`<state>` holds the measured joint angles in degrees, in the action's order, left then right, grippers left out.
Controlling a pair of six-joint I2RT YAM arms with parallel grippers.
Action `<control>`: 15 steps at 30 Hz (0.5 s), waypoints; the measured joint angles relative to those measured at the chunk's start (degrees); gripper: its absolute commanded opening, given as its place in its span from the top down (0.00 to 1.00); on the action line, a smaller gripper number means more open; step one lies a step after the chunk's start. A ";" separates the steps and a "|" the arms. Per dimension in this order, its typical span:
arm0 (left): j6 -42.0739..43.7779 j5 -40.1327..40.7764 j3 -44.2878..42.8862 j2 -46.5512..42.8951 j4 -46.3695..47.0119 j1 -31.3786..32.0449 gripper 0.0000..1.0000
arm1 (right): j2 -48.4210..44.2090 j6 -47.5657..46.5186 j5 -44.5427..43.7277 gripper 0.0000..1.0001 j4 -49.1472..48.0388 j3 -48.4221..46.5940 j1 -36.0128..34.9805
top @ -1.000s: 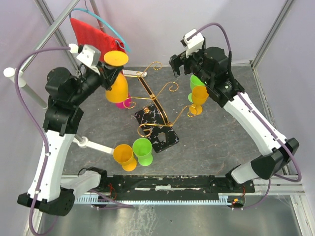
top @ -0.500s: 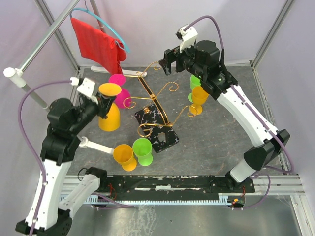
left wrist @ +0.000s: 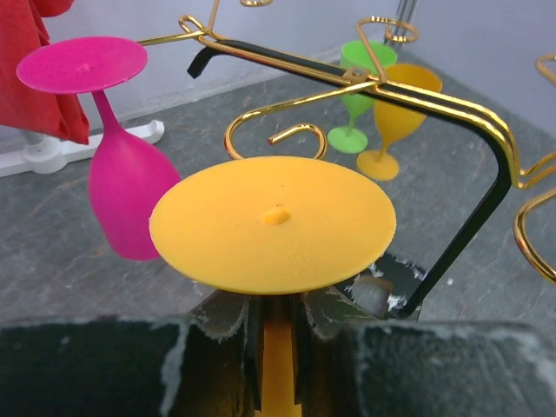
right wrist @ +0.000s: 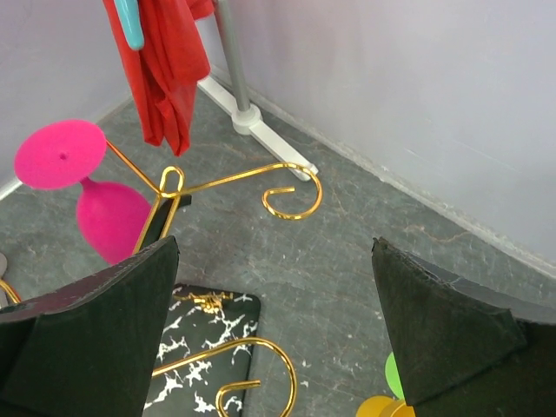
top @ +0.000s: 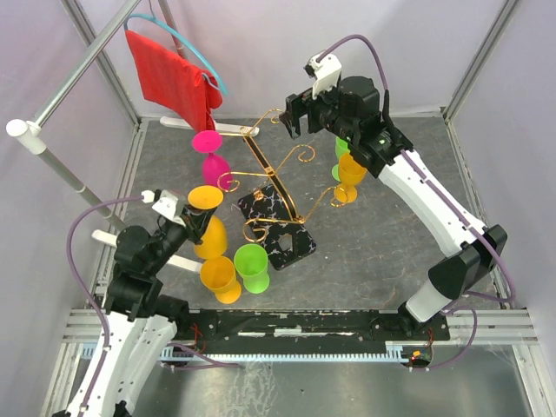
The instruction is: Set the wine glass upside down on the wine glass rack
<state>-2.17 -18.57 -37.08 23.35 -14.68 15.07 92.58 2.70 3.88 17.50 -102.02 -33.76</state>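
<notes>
The left gripper is clamped on the stem of the orange wine glass, holding it with its long axis upright but inverted, foot on top and bowl down. In the overhead view the gold rack stands near at two o'clock, its closest free curl at one o'clock, beside the hung pink glass. The right gripper, jaws spread and empty, hovers over the rack's far end, so the left arm is the one placed to hang the glass.

The orange glass is smooth plastic, not shiny. The pink glass looks the same. The rack is thin, shiny gold metal, and its base is glossy black with white veins, like marble. The tabletop is dull, rough and grey. The red cloth looks soft.
</notes>
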 measured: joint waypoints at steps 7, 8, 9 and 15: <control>-3.58 -1.01 10.14 -3.28 14.12 0.00 0.97 | -0.04 -2.16 0.00 0.00 -0.76 3.39 0.00; -3.98 -1.09 11.21 -3.28 15.89 0.00 0.97 | -0.11 -2.58 -0.04 0.00 -0.90 3.65 0.00; -4.26 -1.25 12.24 -3.28 17.53 0.00 0.97 | -0.15 -2.84 -0.07 0.00 -1.16 3.93 0.00; -4.57 -1.51 16.96 -2.75 25.66 0.00 0.97 | -0.87 -4.59 -0.90 0.00 -2.60 6.16 0.00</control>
<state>-6.74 -20.08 -20.12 20.60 10.98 15.07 91.70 -1.89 2.98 14.90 -95.85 -33.76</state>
